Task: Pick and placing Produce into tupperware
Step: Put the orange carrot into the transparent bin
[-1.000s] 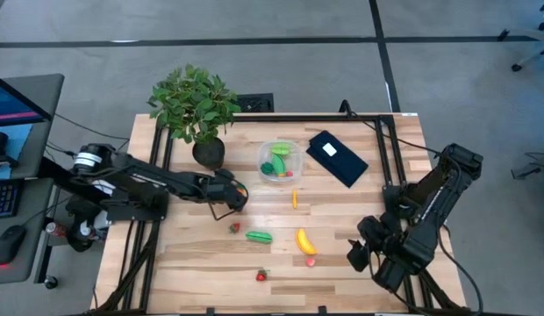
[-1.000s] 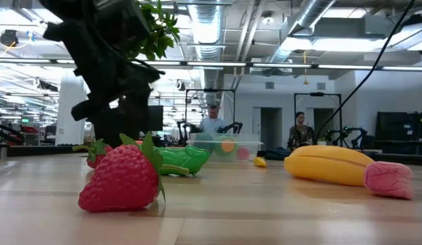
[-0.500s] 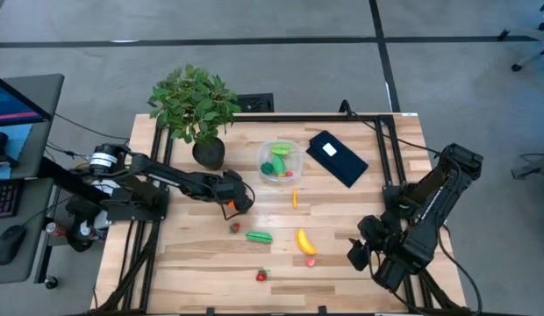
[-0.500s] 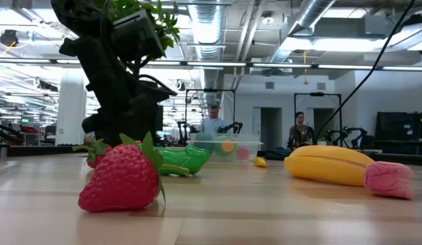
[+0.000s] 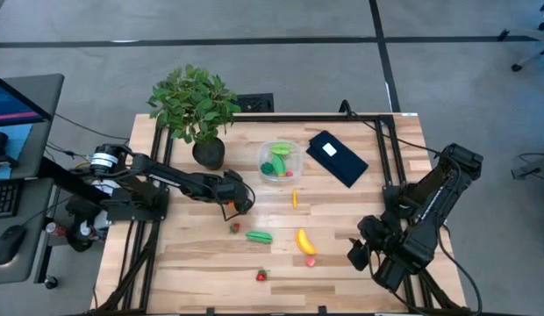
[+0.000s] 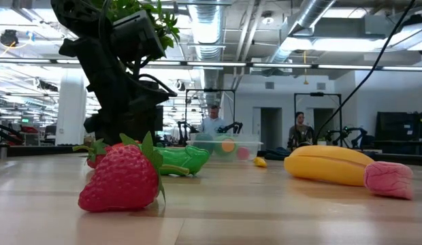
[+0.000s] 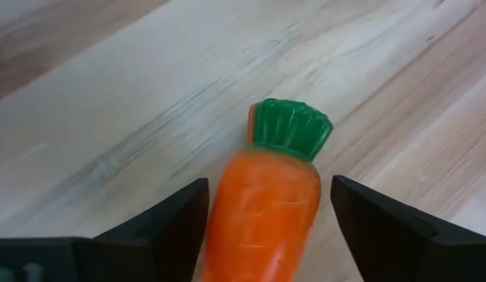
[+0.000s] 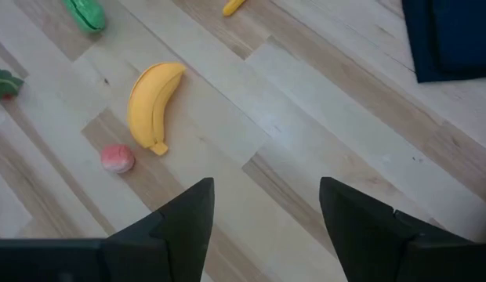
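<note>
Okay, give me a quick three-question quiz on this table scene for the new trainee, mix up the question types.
1. True or false: the banana already lies inside the tupperware.
2. Which item sits between the fingers of the left gripper? A) strawberry B) carrot C) banana
3. Fill in: the right gripper hangs over bare ____ near the table's right edge, holding nothing.

Key
1. False: it lies on the wooden table, beside a small pink piece.
2. B: the carrot lies on the wood between the fingers, with gaps on both sides.
3. wood
</note>
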Tool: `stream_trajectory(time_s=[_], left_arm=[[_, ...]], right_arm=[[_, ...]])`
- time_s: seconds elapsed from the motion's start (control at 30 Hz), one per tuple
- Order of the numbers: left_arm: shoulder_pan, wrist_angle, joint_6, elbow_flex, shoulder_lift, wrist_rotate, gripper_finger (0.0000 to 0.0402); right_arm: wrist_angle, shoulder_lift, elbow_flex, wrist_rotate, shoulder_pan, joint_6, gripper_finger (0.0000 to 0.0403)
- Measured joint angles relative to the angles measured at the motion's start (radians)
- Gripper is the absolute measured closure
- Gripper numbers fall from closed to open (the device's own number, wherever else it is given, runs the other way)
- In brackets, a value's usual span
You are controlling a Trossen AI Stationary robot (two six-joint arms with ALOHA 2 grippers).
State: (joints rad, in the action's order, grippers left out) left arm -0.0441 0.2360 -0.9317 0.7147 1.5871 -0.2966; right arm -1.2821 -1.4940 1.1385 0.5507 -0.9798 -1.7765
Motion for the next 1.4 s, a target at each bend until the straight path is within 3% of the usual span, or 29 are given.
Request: stream_trajectory(time_s=[0.5,1.23,1.4], left_arm=[[0.0,-0.003,0.013,0.0,-0.001,-0.015,0.0214],[0.0,-0.091,0.017,0.001,-0.001,0.005,0.0217],[0.0,-0.104,0.072,0.052,-0.002,0.009,0.0217]], right_arm=[[-0.001,0.0,0.0,0.0,0.0,0.003,0.0187],[-0.003,0.0,0.0,0.001,0.0,0.005,0.0187],[-0.003,0.0,0.0,0.0,0.0,0.005,0.0187]])
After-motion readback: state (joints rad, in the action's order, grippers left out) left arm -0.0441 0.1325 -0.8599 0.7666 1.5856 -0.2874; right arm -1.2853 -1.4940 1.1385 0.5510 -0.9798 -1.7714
